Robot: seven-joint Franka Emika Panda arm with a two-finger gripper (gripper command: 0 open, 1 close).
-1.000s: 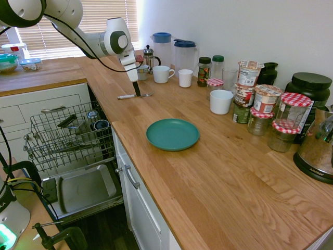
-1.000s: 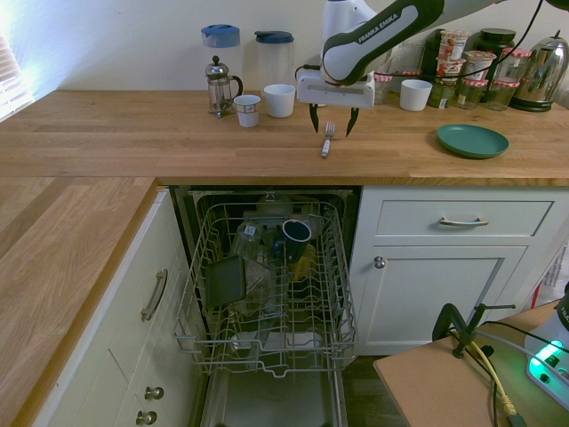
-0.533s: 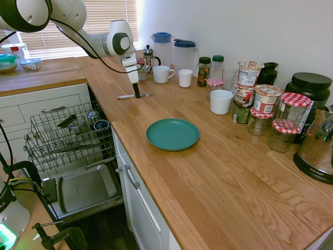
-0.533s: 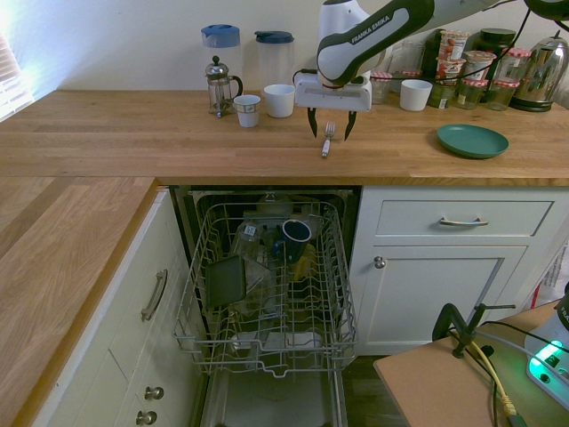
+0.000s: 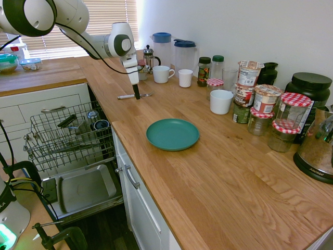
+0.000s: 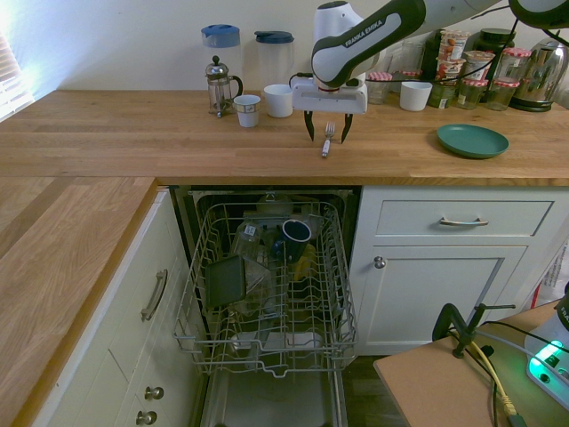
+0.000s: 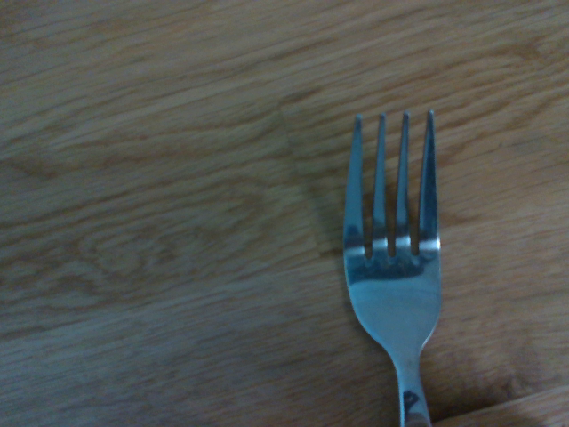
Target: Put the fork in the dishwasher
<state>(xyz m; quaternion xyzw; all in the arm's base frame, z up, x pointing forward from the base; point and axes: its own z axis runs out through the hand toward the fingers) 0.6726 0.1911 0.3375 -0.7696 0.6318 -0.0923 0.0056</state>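
Observation:
The fork (image 5: 125, 96) is slim and silver and lies flat on the wooden counter, near its front edge above the dishwasher. My gripper (image 5: 136, 95) points straight down over it, open. In the second exterior view its two fingers stand either side of the fork's (image 6: 325, 148) tined end, with the gripper (image 6: 326, 135) well above the wood. The wrist view shows the fork's tines (image 7: 391, 267) from close by on bare wood. The dishwasher's door (image 5: 83, 187) is dropped down, and its wire rack (image 6: 267, 285) is pulled out below the counter with several dishes in it.
A teal plate (image 5: 173, 134) lies further along the counter. White mugs (image 5: 162, 74), a French press (image 6: 219, 86) and two blue-lidded jugs (image 6: 274, 58) stand by the wall behind the fork. Jars (image 5: 265, 104) and a kettle (image 5: 317, 151) crowd the far end. White drawers (image 6: 462, 221) flank the dishwasher.
The gripper has sunk slightly toward the fork, with its fingers still apart. The fork lies where it was.

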